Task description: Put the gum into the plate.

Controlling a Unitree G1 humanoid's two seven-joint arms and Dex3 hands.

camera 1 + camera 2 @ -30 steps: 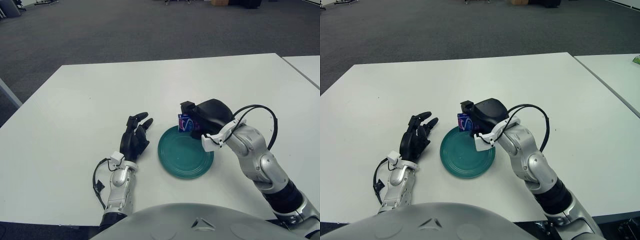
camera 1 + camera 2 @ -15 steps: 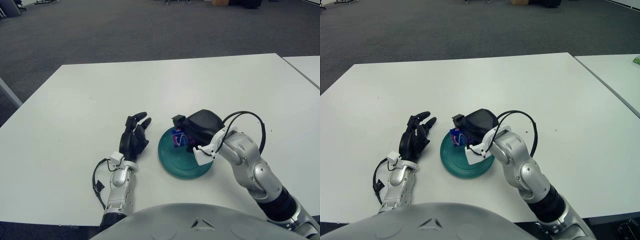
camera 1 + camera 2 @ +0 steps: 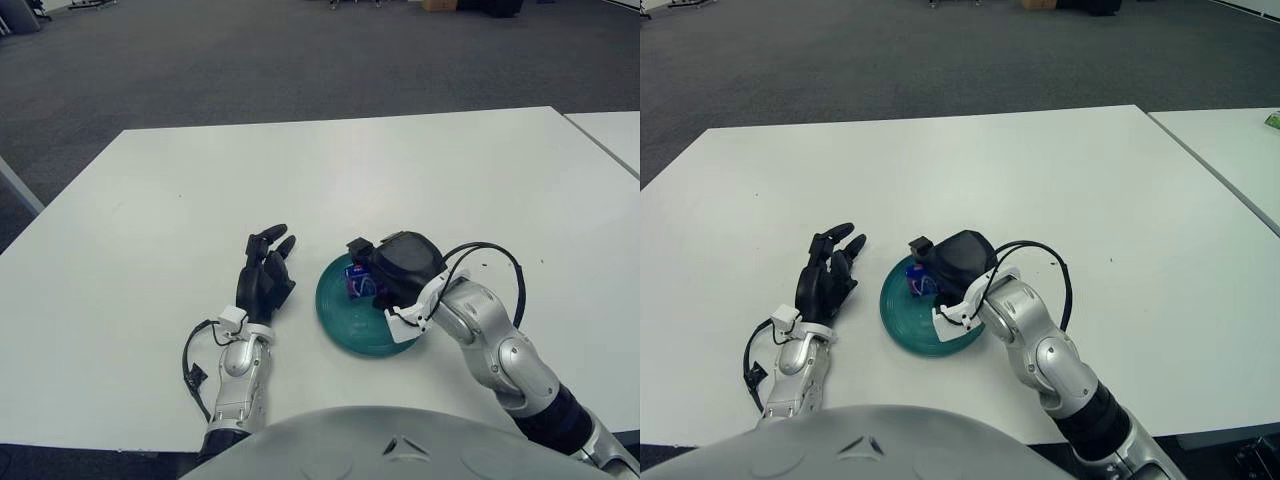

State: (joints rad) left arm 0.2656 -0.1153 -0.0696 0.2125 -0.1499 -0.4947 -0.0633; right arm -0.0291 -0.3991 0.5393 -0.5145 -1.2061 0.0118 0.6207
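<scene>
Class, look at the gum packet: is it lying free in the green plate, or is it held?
Held. The right hand is closed around the gum over the green plate; whether it touches the plate cannot be told.

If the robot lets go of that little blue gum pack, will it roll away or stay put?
The gum pack looks boxy with flat sides, so it probably won't roll. It seems small and light, since the right hand pinches it easily. Held over the green plate, it may tip flat when released, and the raised rim should stop any slide.
</scene>
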